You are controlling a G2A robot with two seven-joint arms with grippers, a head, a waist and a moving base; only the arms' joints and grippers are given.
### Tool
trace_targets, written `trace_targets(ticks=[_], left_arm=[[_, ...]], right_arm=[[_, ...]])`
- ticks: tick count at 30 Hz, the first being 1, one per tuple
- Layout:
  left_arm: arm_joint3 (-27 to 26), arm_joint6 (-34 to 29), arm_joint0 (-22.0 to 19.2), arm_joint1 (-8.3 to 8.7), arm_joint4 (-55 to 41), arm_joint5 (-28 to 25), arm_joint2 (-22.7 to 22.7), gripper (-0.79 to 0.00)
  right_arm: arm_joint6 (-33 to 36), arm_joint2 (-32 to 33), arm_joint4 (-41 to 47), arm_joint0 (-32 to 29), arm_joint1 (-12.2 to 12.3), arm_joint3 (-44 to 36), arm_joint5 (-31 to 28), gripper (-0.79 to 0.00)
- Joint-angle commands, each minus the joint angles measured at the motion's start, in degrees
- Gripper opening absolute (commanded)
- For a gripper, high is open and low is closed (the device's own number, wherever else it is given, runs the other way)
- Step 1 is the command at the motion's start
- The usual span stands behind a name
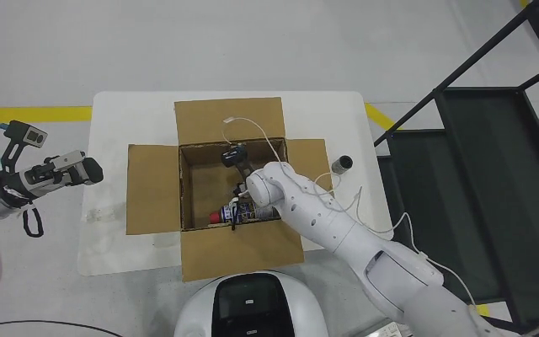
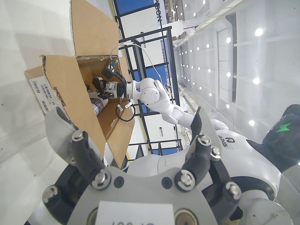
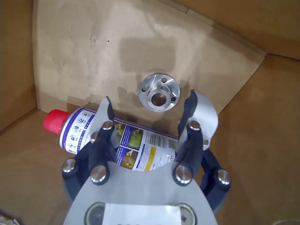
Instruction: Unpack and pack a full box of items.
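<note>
Our R gripper (image 3: 149, 96) spread wide inside the cardboard box (image 1: 153, 189), over a red-capped spray can (image 3: 143, 145) lying on its side, metal flange (image 3: 146, 89) just beyond, our L gripper (image 2: 127, 110) spread too, well apart, off counter (image 1: 126, 118) edge

Matt cardboard box (image 3: 145, 36), shiny metal flange (image 3: 159, 92)

Right arm (image 1: 337, 227) stretches forward across the middle, wrist tipped down, right gripper (image 3: 150, 104) spread wide. Left gripper (image 2: 127, 112) sits far out to the left, held level, fingers (image 2: 200, 124) parted too.
</note>
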Motion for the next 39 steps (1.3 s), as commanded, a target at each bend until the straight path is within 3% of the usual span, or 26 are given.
trace_targets(ticks=[1,3,4,6,11,15,18,21,28,35,39], left_arm=[[0.00,0.00,0.00,0.00,0.00,0.00,0.00,0.000],[0.00,0.00,0.00,0.00,0.00,0.00,0.00,0.000],[0.00,0.00,0.00,0.00,0.00,0.00,0.00,0.000],[0.00,0.00,0.00,0.00,0.00,0.00,0.00,0.000],[0.00,0.00,0.00,0.00,0.00,0.00,0.00,0.000],[0.00,0.00,0.00,0.00,0.00,0.00,0.00,0.000],[0.00,0.00,0.00,0.00,0.00,0.00,0.00,0.000],[0.00,0.00,0.00,0.00,0.00,0.00,0.00,0.000],[0.00,0.00,0.00,0.00,0.00,0.00,0.00,0.000],[0.00,0.00,0.00,0.00,0.00,0.00,0.00,0.000],[0.00,0.00,0.00,0.00,0.00,0.00,0.00,0.000]], right_arm=[[-0.18,-0.10,0.04,0.23,-0.31,0.80,-0.16,-0.274],[-0.41,-0.15,-0.10,0.40,-0.52,1.35,-0.30,-0.289],[-0.61,-0.08,-0.09,0.51,-0.66,1.82,-0.38,-0.348],[-0.83,0.03,-0.13,0.66,-0.83,2.42,-0.34,-0.385],[-1.22,0.36,-0.11,0.86,-1.34,4.13,0.25,-0.443],[-0.59,0.21,-0.84,1.11,-1.69,5.05,0.33,-0.619],[0.24,-0.03,-1.74,1.41,-1.96,5.42,0.22,-0.622],[0.40,0.15,-1.91,1.43,-2.11,5.41,0.00,-0.785],[1.60,1.54,-2.89,0.94,-1.83,2.58,-1.48,-0.785],[5.63,6.31,-6.49,-3.35,0.71,-8.36,-2.81,-0.785],[6.43,7.97,-9.84,-5.72,1.75,-10.25,-2.95,-0.785]])
